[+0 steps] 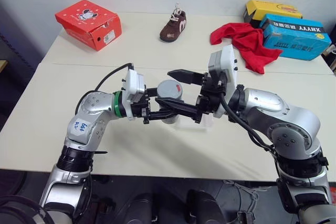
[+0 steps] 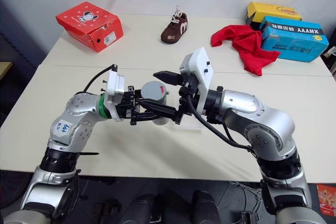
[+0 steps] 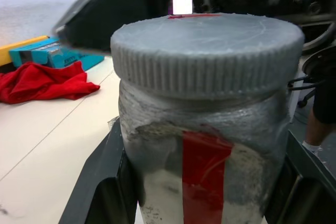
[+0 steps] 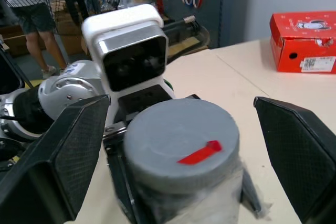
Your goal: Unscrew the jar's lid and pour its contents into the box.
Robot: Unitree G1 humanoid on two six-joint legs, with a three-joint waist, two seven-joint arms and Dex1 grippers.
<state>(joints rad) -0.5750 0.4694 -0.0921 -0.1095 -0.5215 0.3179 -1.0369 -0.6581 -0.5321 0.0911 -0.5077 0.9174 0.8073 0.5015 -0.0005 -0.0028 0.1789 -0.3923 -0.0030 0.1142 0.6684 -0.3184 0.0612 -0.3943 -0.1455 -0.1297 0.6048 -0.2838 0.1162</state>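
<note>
We clamp the jar (image 1: 169, 109) upright above the table (image 1: 63, 124) in our left gripper (image 1: 173, 112), presenting its lid (image 4: 181, 145) to our right gripper (image 4: 178, 156), whose wide-open fingers flank it for unscrewing. Beyond lie a shoe (image 1: 174, 26) and a red cloth (image 1: 245, 43).

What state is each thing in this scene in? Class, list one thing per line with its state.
jar: lifted off the table, held upright by the left gripper.
lid: still screwed on.
left gripper: shut on the jar.
right gripper: open, fingers either side of the lid, not touching.
red shoe box: closed.
blue shoe box: closed.
yellow shoe box: closed.
red cloth: crumpled.
brown shoe: upright.
</note>
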